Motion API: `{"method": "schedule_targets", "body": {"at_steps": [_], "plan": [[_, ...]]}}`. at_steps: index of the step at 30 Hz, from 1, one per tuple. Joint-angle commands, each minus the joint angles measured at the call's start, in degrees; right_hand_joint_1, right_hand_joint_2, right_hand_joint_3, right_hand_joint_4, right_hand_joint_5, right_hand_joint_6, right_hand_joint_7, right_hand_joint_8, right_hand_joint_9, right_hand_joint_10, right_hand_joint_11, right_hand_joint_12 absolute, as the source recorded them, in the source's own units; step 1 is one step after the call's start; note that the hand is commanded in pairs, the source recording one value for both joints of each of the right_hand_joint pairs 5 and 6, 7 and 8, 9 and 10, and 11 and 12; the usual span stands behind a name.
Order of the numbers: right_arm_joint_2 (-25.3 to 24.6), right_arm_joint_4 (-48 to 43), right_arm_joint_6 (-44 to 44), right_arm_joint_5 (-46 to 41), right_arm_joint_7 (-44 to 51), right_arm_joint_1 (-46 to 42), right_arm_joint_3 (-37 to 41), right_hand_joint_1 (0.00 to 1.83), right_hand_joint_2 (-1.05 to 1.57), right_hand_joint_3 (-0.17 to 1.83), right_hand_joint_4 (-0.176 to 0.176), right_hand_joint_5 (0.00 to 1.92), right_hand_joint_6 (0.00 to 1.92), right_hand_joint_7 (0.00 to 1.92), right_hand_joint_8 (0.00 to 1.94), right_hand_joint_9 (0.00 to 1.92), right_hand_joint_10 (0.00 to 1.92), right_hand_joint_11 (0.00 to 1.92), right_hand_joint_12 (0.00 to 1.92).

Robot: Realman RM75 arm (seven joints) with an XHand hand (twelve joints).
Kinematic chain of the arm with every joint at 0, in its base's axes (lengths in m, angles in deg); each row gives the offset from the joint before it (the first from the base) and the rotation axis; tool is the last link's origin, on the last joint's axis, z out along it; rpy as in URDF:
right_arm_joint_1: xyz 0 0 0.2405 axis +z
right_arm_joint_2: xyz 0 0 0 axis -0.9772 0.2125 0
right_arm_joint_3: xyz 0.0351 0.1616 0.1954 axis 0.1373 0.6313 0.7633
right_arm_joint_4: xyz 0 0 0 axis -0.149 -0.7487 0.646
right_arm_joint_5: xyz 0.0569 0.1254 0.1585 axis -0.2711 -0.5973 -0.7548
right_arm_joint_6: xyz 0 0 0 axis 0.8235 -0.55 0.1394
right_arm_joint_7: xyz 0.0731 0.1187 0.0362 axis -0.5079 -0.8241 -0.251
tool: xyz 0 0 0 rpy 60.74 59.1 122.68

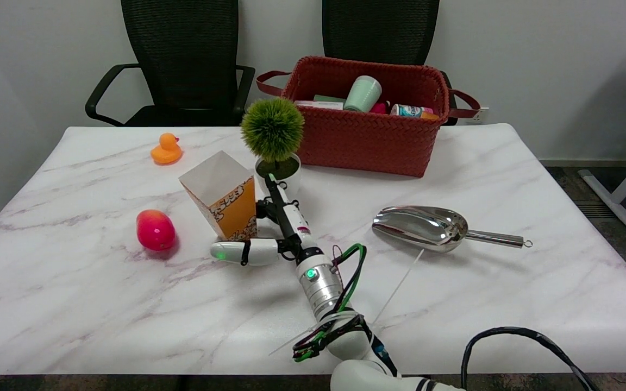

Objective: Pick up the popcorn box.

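The popcorn box (pixel 225 202), orange and white with a pointed open top, stands on the marble table (pixel 74 304) left of centre, leaning a little to the left. My right hand (pixel 272 236) reaches in from the lower right and sits against the box's right lower corner. Its long fingers (pixel 286 209) run up along the box's right side. The white thumb (pixel 242 252) stretches out to the left just in front of the box's base. The fingers and thumb are spread wide apart, and the box rests on the table.
A small potted green ball plant (pixel 273 133) stands right behind the fingers. A red woven basket (pixel 364 138) with cups sits at the back, and a metal scoop (pixel 427 227) lies to the right. To the left are a pink-red mango toy (pixel 155 229) and an orange rubber duck (pixel 166 149).
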Motion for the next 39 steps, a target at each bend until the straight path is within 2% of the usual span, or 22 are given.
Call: {"method": "schedule_targets", "body": {"at_steps": [1,39], "plan": [[-0.20,0.82,-0.28,-0.08,0.17,0.16,0.16,0.95,0.21,0.20,0.000,0.00,0.00,0.52,0.52,0.49,0.49,0.21,0.21],[-1.22,3.16,-2.68,-0.08,2.09,3.02,0.86,0.92,0.26,0.17,0.000,0.00,0.00,0.52,0.52,0.46,0.46,0.11,0.11]]}}
